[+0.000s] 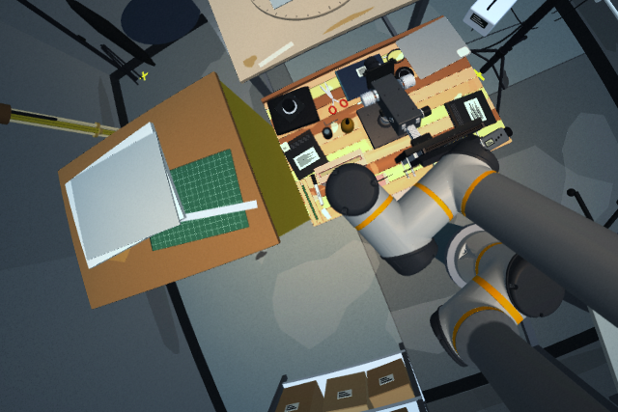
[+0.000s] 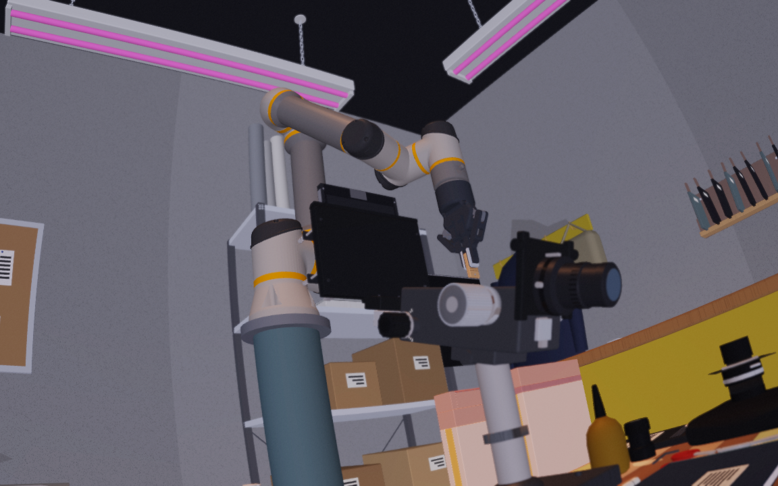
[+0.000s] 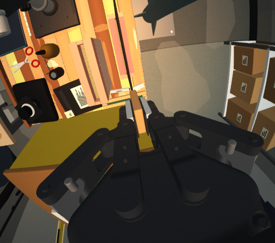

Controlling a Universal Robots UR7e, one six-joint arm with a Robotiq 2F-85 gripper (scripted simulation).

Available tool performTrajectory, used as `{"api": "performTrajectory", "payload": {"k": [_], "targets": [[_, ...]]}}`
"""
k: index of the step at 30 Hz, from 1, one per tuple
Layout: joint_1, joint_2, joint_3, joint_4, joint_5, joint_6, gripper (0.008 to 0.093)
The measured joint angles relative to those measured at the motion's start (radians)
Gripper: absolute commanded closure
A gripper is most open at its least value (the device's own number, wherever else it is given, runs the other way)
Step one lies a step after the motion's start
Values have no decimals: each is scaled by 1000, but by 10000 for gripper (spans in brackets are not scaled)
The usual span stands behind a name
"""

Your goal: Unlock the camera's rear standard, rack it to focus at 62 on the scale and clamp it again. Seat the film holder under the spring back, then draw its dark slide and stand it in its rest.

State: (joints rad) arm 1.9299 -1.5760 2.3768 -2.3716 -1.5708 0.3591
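Observation:
The dark slide (image 3: 123, 45) hangs edge-on below my fingers as a thin black sheet with a tan handle tab (image 3: 138, 115), and its lower part (image 2: 449, 279) sits behind the camera body. The view camera (image 2: 501, 302) stands on a post, its lens (image 2: 585, 284) pointing right and a white focus knob (image 2: 467, 304) on its side. The rear standard with the film holder (image 2: 365, 242) rises at the camera's left end. A pink slotted rest (image 3: 97, 70) lies on the bench below. My gripper (image 3: 137, 112) (image 2: 469, 257) is above and to one side of the camera and is closed on the dark slide's tab.
The camera body (image 1: 394, 98) is off to one side of my wrist. The wooden bench (image 1: 379, 118) carries scissors (image 1: 335, 104), a brown bottle (image 1: 346, 124), black boxes (image 1: 292, 108) and a labelled case (image 1: 471, 111). A yellow-sided table (image 1: 169, 188) stands to one side. Shelves of cartons (image 3: 253, 81) stand behind.

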Motion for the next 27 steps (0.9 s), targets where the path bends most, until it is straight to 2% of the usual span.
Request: {"api": "performTrajectory", "payload": {"k": [27], "targets": [[0,89,38,-127,0,0,934]]}}
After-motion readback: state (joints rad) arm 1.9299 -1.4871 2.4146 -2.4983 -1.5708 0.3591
